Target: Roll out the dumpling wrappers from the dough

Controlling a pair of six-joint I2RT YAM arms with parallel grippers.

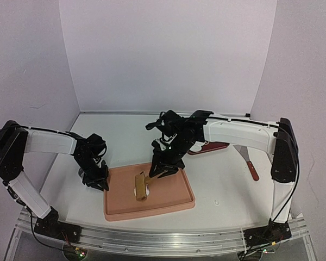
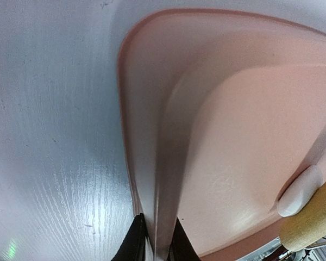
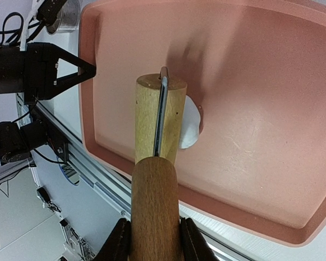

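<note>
The white table [image 1: 223, 185] carries a pink tray [image 1: 168, 191], a red-handled spatula [image 1: 252, 169] and a dark red dish [image 1: 213, 147].

left pincer [image 2: 156, 246] clamps the pink tray [image 2: 141, 136] rim; dough [image 2: 299, 191] touches the rolling pin [image 2: 314, 218].

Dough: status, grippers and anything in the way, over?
Left gripper shut on tray rim. Right gripper shut on pin, roller on dough. No wrappers in view. Metal ring off the tray, out of the way.

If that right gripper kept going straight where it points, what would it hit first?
The right gripper holds the rolling pin, which would probably press into the dough on the pink tray; depth is unclear.
</note>
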